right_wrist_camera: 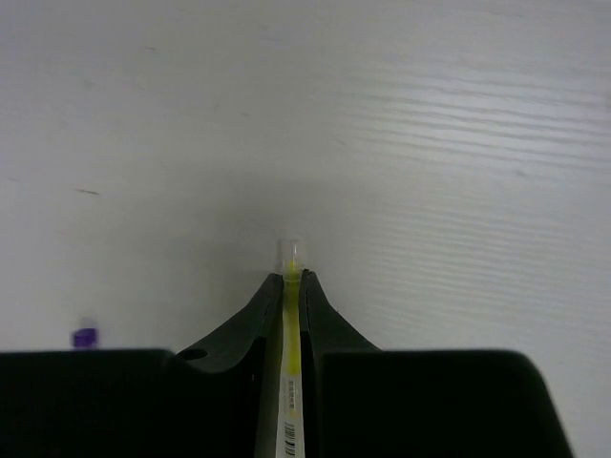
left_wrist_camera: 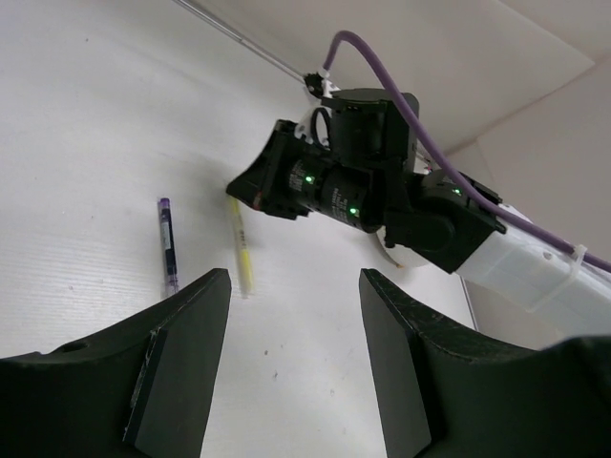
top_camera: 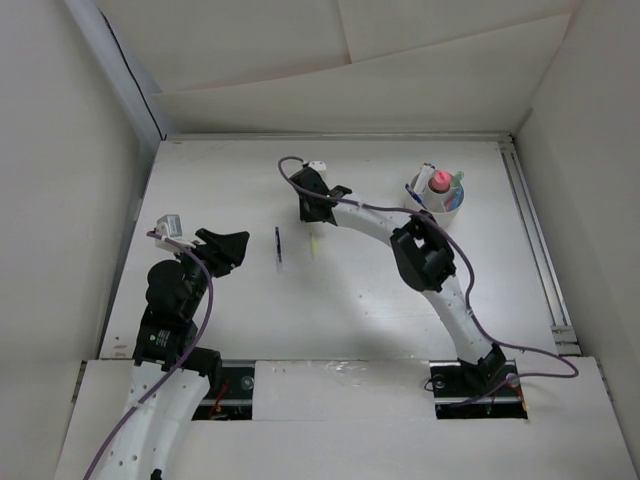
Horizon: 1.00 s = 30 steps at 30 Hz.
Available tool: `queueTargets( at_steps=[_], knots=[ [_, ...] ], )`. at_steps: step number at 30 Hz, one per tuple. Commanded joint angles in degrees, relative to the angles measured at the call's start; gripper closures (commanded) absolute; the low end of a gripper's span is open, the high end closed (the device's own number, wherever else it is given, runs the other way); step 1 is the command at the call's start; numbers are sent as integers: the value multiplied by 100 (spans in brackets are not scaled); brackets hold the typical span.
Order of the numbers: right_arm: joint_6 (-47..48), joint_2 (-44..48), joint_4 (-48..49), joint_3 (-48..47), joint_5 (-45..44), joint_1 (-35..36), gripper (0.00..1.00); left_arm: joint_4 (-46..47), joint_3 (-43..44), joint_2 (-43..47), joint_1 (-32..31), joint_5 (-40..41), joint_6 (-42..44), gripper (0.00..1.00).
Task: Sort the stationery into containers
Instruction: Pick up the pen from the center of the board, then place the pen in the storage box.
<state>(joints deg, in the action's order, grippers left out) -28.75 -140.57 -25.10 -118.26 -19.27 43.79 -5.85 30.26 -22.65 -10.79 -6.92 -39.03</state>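
Tabletop [top_camera: 350,310]: right jaws seemingly clamp yellow pen [right_wrist_camera: 289,334], wrist view only; left jaws apart

Seeing 2 thin pens: yellow pen [top_camera: 314,242], blue pen [top_camera: 278,246]; 1 cup [top_camera: 447,212] at 2 o'clock, min 3 pcs [top_camera: 441,182] sticking out.

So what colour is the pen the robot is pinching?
The pen is yellow, clearest in the right wrist view.

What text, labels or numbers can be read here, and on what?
Nothing legible in any view.
On the yellow pen: dark print on the barrel, gripped in the right end effector, too small to read.
On the blue pen: no readable marking.
On the white cup: no print visible.
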Motion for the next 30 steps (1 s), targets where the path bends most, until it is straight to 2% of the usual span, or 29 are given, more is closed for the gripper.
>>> queueTargets(
  at_steps=[1,4,9,15,20,26,30],
  knots=[
    [-16,888,391,643,-191,-195,100,251,6,42,-11,-55,18,47],
    [45,1461,830,1319,-191,-353,100,251,6,42,-11,-55,18,47],
    [317,2832,1270,2113,-770,-792,100,251,6,42,-11,-55,18,47],
    [677,3817,1675,2807,-1956,-1671,100,251,-47,42,-11,-55,18,47],
    [1073,3880,2263,2949,-3668,-2120,100,303,-47,42,-11,-55,18,47],
    [2135,3704,3432,3388,-4366,-2261,100,303,-47,42,-11,-55,18,47],
    [2872,3599,4685,3739,-4550,-2261,100,303,-47,42,-11,-55,18,47]
  ],
)
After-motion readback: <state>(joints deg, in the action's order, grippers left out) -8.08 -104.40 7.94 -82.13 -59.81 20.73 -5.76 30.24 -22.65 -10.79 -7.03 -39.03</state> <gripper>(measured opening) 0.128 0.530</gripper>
